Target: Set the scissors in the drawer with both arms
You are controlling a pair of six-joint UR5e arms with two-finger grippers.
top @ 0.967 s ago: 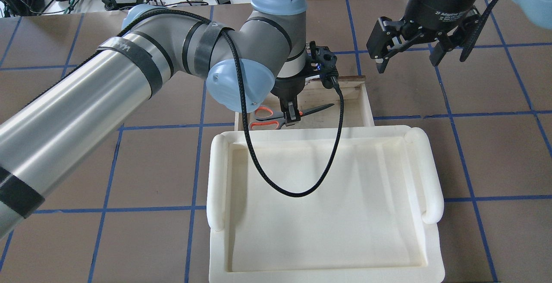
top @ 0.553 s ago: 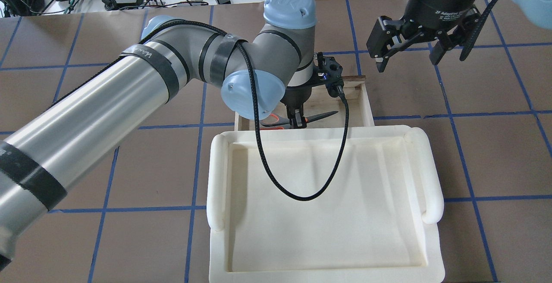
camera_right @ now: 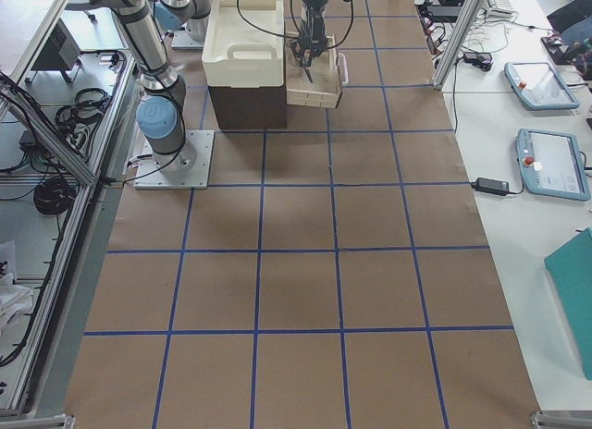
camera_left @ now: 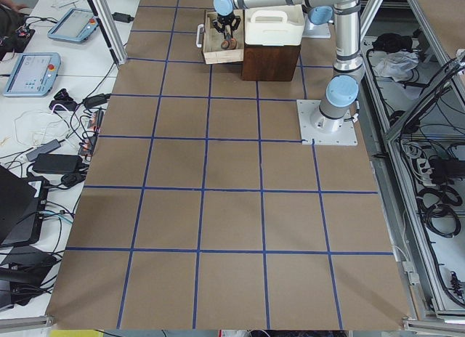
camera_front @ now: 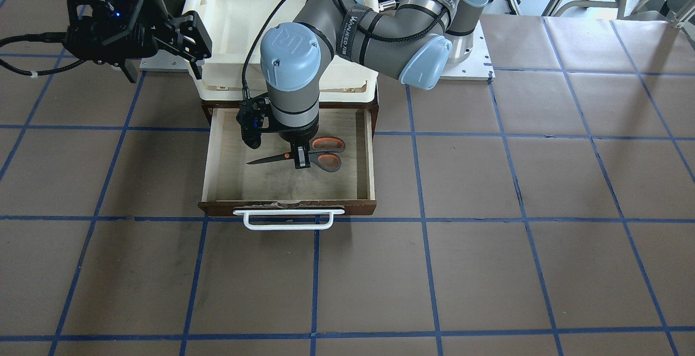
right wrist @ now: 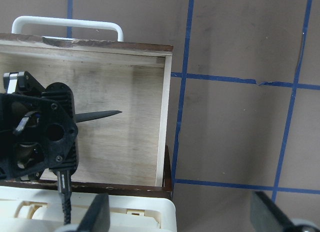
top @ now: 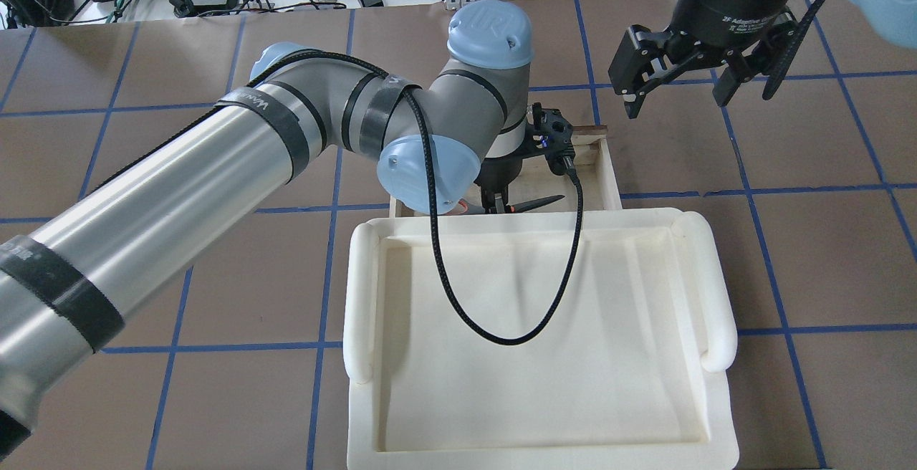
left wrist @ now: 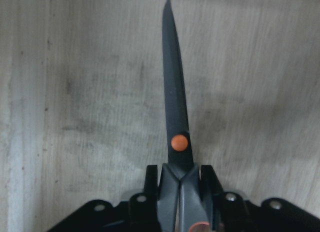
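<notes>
While the left arm's black two-finger tool (camera_front: pixel 300 161) points straight down into the open drawer, it pinches the small scissors with dark grey blades, an orange pivot dot and orange-lined grey loops (left wrist: pixel 176 112) just behind that pivot, one finger (left wrist: pixel 150 178) on each side of the shanks. The blades lie together and level, their tip aimed toward the robot's right, and the handle loops stick out on the robot's left of the fingers. The scissors sit inside the outline of the shallow drawer with pale plywood floor and dark brown front (camera_front: pixel 347 207), closer to its rear than to the white bar handle (camera_front: pixel 288 227). Whether they touch the floor or hang just above it cannot be told. The drawer stands pulled out from a dark brown cabinet (camera_right: pixel 245 105) that carries a cream-white plastic tray (top: pixel 362 298) on top. Over the brown, blue-taped counter (camera_front: pixel 488 236), off the drawer's right side near the tray's corner, the right arm's black tool (top: pixel 675 101) hangs with its fingers spread wide and nothing between them.
</notes>
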